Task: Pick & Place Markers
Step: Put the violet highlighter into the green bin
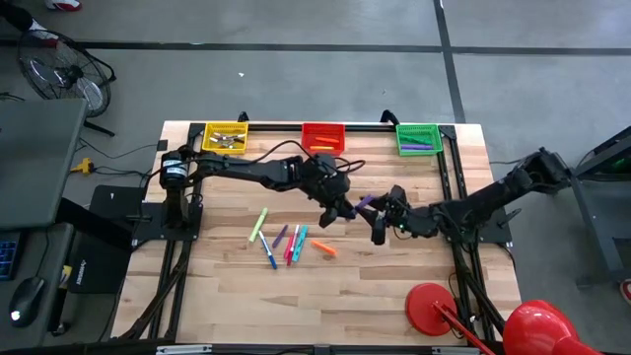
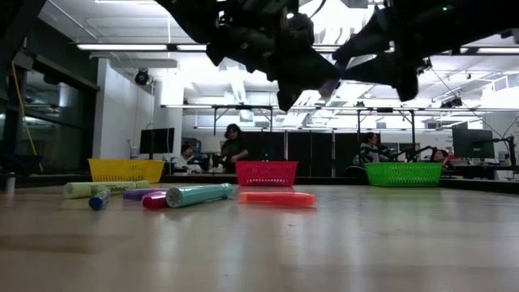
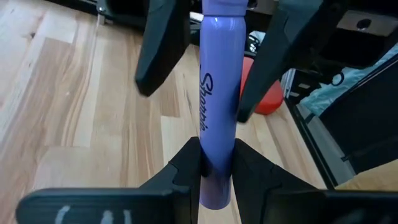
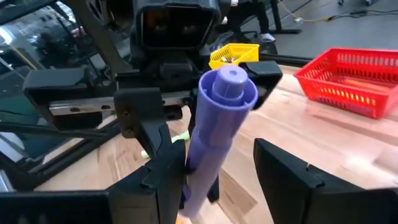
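A purple marker [image 1: 367, 202] is held in the air over the table's middle, between the two arms. My left gripper [image 3: 216, 168] is shut on it; it shows from above as the left gripper [image 1: 345, 209]. My right gripper [image 4: 217, 180] is open, and its fingers [image 3: 163, 50] stand on either side of the marker's [image 4: 214, 118] capped half. Several other markers [image 1: 286, 242] lie flat on the wood, nearer the table's left. In the low view the same markers [image 2: 199, 195] lie in a row. My left gripper pinches the purple marker between its two fingers near the plain end [image 3: 216, 180], opposite the cap. The marker runs on forward past the fingertips, roughly level and lifted clear of the table. I cannot tell whether my right gripper's fingers touch the marker.
Three mesh baskets stand along the far edge: yellow [image 1: 225, 136], red [image 1: 322, 136] and green [image 1: 418, 138], the last two with markers inside. A red round-footed object [image 1: 429, 306] sits at the near right corner. Bare wood lies in front of the loose markers.
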Available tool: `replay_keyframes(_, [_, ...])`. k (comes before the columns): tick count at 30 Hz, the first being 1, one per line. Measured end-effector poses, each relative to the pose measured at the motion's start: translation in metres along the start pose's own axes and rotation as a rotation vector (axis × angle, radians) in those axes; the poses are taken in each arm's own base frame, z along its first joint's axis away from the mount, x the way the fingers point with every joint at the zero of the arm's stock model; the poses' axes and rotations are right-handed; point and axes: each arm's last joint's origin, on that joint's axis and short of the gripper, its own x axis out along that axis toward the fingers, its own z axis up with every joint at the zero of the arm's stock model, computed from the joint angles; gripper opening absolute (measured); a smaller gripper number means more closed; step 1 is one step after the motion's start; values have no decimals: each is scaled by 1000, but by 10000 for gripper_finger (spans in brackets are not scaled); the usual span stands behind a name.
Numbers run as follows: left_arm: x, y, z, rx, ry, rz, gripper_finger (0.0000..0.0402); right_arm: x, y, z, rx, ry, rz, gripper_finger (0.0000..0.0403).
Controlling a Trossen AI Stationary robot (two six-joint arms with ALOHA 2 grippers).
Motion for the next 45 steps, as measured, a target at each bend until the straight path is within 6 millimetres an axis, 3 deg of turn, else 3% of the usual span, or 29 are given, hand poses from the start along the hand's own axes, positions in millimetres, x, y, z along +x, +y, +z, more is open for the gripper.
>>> replay_keyframes(8, [0,0,0,-6,-3,-13,61,12,-8,13,20,-11,61,167])
replay_keyframes(23, [0,-2,6,-12,-47,-37,61,16,-10,16,34,32,142,52])
replay_keyframes(29, [0,-3,6,-17,-46,-52,61,16,-10,16,38,33,147,47])
replay_keyframes(38, [0,-4,6,-76,-32,-97,154,16,-10,16,36,39,152,47])
replay_keyframes(45, [-4,2,1,-121,26,-91,168,16,-12,13,19,60,133,47])
